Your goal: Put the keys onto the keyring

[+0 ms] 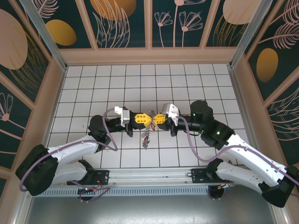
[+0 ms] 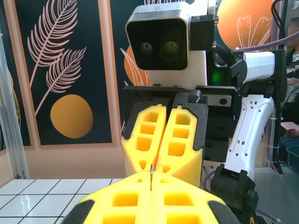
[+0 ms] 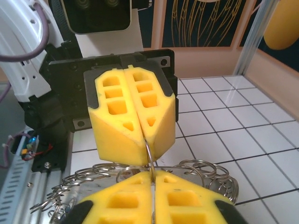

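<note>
My left gripper (image 1: 142,119) and right gripper (image 1: 157,118) meet tip to tip above the middle of the tiled table (image 1: 93,84). Both are shut on one small wire ring (image 3: 148,154), pinched edge-on between the two pairs of yellow fingertips. That ring belongs to the keyring (image 3: 84,191), a loose bunch of linked silvery rings (image 3: 201,170), lying just under the fingers in the right wrist view. From above, a small metallic bundle (image 1: 146,138) dangles below the fingertips. The keys are too small to make out in it. The left wrist view shows a thin metal edge (image 2: 152,173) between the closed left gripper (image 2: 151,181) fingertips.
Patterned wall panels (image 1: 121,23) with wooden frames close in the table on three sides. The metal rail (image 1: 149,184) with the arm bases runs along the near edge. Purple cables (image 1: 110,135) loop beside each forearm.
</note>
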Controlling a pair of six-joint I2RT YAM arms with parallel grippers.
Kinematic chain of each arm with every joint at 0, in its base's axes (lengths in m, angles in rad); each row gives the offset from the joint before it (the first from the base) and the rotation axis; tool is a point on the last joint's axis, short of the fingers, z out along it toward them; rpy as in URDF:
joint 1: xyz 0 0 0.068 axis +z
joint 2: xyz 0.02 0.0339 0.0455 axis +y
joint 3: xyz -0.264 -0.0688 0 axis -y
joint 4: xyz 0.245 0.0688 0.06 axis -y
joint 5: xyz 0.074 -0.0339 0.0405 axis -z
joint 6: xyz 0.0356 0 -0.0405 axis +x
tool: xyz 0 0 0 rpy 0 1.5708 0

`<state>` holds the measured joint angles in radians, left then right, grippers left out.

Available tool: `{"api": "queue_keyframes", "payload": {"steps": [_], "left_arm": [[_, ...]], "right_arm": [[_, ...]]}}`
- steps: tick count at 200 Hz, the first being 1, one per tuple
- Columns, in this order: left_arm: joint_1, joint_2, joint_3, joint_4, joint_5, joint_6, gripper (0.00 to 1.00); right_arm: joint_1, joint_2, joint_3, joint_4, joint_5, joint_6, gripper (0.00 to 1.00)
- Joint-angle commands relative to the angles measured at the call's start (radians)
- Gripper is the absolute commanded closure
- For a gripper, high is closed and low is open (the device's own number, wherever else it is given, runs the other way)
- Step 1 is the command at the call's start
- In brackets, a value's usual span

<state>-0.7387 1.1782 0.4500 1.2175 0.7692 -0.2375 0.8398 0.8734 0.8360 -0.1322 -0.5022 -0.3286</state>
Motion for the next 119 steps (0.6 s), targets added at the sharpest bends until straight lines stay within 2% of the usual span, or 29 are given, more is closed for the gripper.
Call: {"api": "queue_keyframes", "payload": {"steps": [1, 21, 29, 42, 53, 85, 99, 119], "left_arm": [[-0.007, -0.005, 0.012, 0.057, 0.003, -0.021, 1.00], [-0.008, -0.021, 0.025, -0.030, -0.023, -0.004, 1.00], [-0.007, -0.039, 0.034, -0.096, -0.047, 0.018, 0.93], [-0.008, -0.079, 0.041, -0.209, -0.071, 0.074, 0.89], [-0.007, -0.119, 0.042, -0.296, -0.087, 0.125, 0.74], [-0.007, -0.200, 0.113, -0.685, -0.089, 0.331, 0.68], [-0.007, -0.194, 0.176, -0.891, -0.078, 0.444, 0.67], [-0.007, -0.159, 0.260, -1.102, -0.067, 0.575, 0.66]], "right_arm": [[0.008, 0.014, 0.013, 0.017, -0.013, -0.016, 1.00], [0.007, 0.018, 0.028, -0.016, -0.005, -0.031, 1.00], [0.007, 0.016, 0.036, -0.037, 0.006, -0.036, 1.00], [0.007, 0.018, 0.056, -0.088, 0.018, -0.053, 1.00], [0.007, 0.023, 0.075, -0.140, 0.035, -0.064, 1.00], [0.006, 0.051, 0.131, -0.269, 0.059, -0.088, 1.00], [0.006, 0.059, 0.145, -0.295, 0.062, -0.093, 1.00], [0.008, 0.078, 0.164, -0.319, 0.052, -0.092, 1.00]]}}
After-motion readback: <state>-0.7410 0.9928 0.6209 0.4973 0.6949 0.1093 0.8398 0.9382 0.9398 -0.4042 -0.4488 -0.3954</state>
